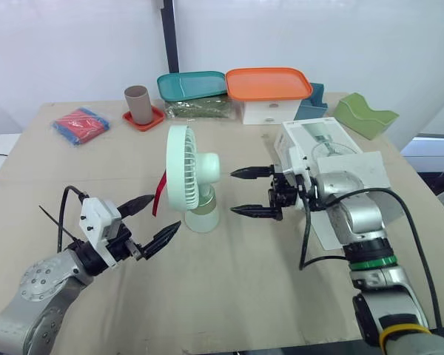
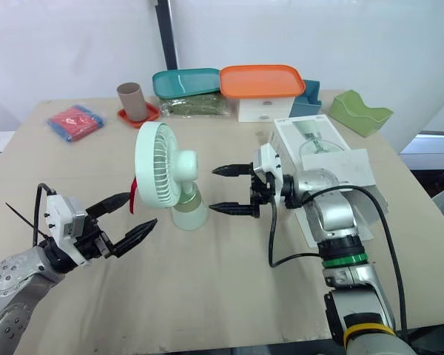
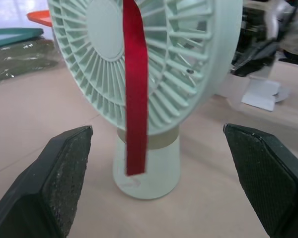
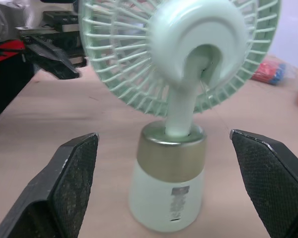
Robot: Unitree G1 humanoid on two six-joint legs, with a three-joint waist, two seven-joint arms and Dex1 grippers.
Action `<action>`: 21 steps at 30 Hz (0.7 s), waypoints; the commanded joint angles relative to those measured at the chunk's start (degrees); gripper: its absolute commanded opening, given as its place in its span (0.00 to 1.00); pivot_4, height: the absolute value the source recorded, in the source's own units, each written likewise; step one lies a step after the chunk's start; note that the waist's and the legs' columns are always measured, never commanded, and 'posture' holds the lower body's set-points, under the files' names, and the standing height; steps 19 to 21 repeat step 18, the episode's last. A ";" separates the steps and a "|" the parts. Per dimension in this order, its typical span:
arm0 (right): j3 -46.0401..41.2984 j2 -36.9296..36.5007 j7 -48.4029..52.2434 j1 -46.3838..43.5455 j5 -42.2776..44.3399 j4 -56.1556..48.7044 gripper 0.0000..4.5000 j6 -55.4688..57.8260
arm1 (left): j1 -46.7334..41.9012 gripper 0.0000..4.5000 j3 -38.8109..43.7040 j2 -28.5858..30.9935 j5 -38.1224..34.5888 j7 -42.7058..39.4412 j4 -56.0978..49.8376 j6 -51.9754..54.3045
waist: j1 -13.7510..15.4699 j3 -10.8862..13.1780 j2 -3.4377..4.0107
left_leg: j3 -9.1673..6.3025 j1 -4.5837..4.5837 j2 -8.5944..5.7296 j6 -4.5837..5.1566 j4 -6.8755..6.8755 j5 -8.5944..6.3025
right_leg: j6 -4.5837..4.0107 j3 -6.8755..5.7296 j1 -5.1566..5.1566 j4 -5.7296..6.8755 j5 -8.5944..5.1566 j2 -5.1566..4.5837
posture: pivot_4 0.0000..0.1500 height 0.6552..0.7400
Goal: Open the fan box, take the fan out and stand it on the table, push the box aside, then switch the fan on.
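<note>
1. Over on the left, the left gripper (image 1: 166, 211) hovers low above the table (image 1: 229, 296), its fingers (image 3: 64, 168) spread wide and empty. It points at the front of the fan, near it but not touching.
2. In the middle stands the fan (image 1: 186, 171), upright on the table and out of its box. Its face is turned towards the left gripper and a red ribbon (image 3: 135, 89) hangs down the grille.
3. It looks like light plastic: a broad head on a thin neck over a small round base (image 4: 166, 203). I'd call that top-heavy, so any sideways nudge up high could topple it.
4. The grille ribs look thin and springy, so they are a poor place to pinch. The smooth base may slip between hard pads.
5. The best hold, I judge, is low down, on the base or the gold collar (image 4: 171, 153) just above it, where it looks stiff and round.
6. There's a small mark on the back of the base, but I cannot tell whether it is the switch.
7. Further right, the right gripper (image 1: 232, 192) is level with the back of the fan, fingers parted and holding nothing, just short of the base.
8. At the far right, the box (image 1: 322, 140) lies flat behind the right arm, well clear of the fan.
</note>
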 commanded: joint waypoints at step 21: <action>-3.55 8.02 -36.44 37.31 -10.44 -23.67 0.96 -5.46 | 4.73 1.00 -7.92 -7.87 22.15 13.60 15.74 -8.00 | 0.00 -0.12 0.02 | 0.04 0.13 -0.02 -0.04 0.00 0.01 | 0.05 0.14 0.11 0.03 -0.08 0.09 | 1.00 1.00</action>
